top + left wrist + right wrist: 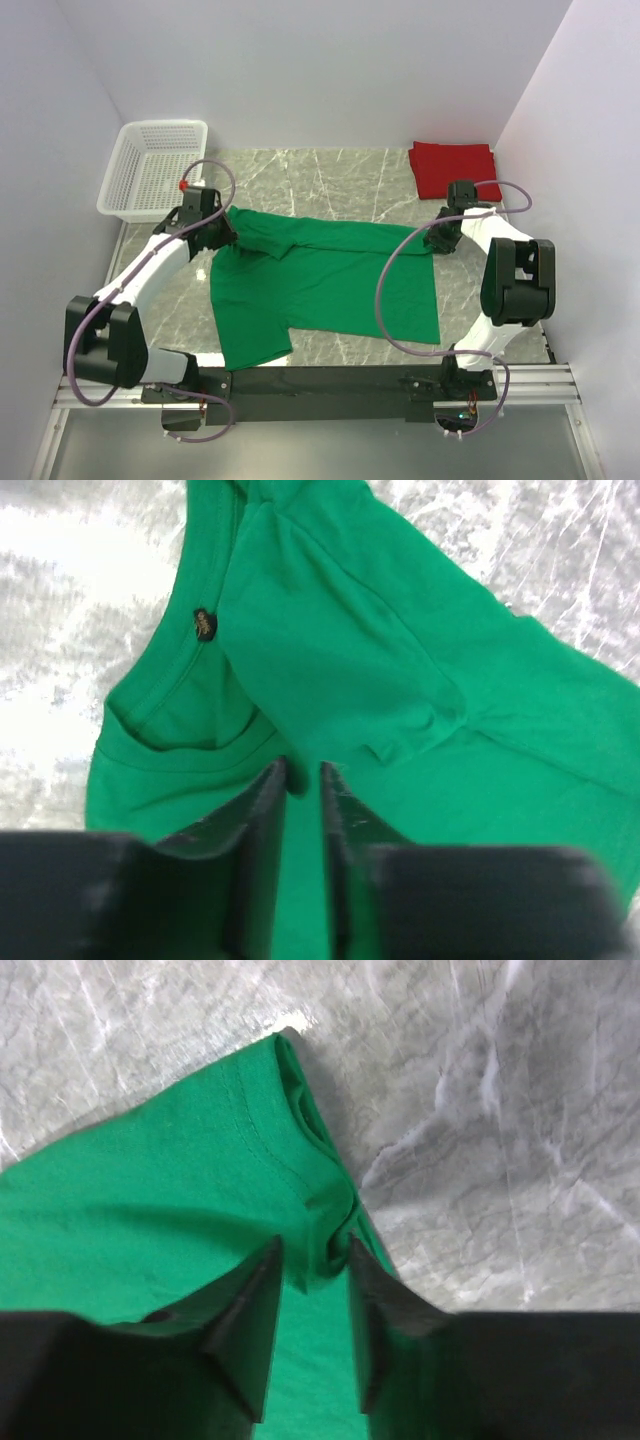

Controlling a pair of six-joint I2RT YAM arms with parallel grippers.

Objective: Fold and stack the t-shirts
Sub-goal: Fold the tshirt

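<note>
Left gripper [303, 790] opens over green t-shirt [320, 280] beside its collar [160, 692]; right gripper [315, 1265] opens at hem corner [300, 1140]. Shirt length runs left-right, collar leftward.

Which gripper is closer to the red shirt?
Right. The right gripper is just in front of the red shirt; the left gripper is far across, by the basket.

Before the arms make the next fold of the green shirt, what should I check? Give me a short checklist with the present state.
1. Left gripper closed on green shirt by the collar: not ok, it is opening.
2. Right gripper closed on its hem: not ok, it is opening.
3. Shirt lying flat: not ok, sleeve folded over near collar.
4. Red shirt clear of the green one: ok.
5. Grips hold both cloth layers: cannot tell.
</note>
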